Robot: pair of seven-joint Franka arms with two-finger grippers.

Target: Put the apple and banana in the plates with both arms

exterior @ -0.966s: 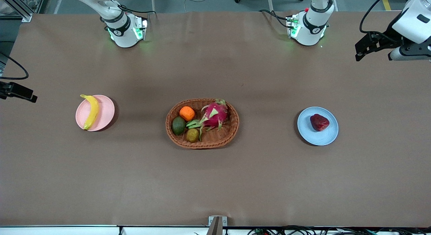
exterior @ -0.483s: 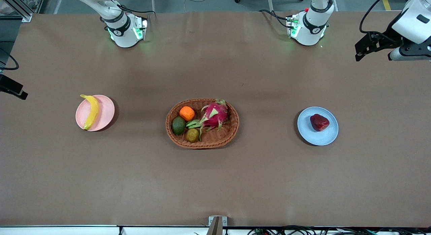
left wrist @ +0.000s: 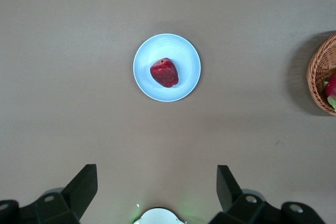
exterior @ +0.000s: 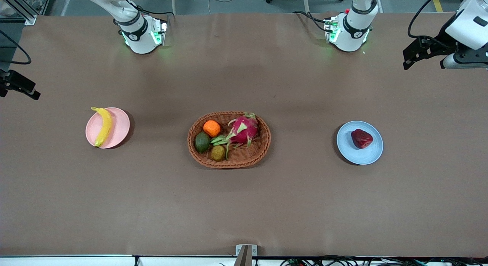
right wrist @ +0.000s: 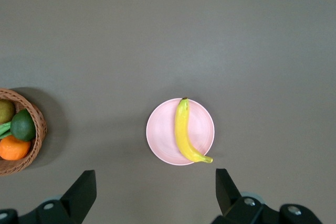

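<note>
Judging the job all but done, we saw little left to go wrong: the curved yellow banana [exterior: 102, 126] overhung the pale pink round plate [exterior: 118, 125] at its stem end, so a knock to the brown table [exterior: 244, 197] could tip it off, and the dark red apple [exterior: 361, 138] might roll on the light blue round plate [exterior: 362, 153]. With the oval wicker basket [exterior: 263, 144] as clock centre in the front view, the banana's plate lay at nine o'clock, the apple's at three. Our left gripper [left wrist: 157, 187] hung high over its end of the table, fingers [left wrist: 84, 184] spread wide, holding nothing. Our right gripper [right wrist: 156, 188] hung likewise, fingers [right wrist: 83, 186] wide apart and empty.
</note>
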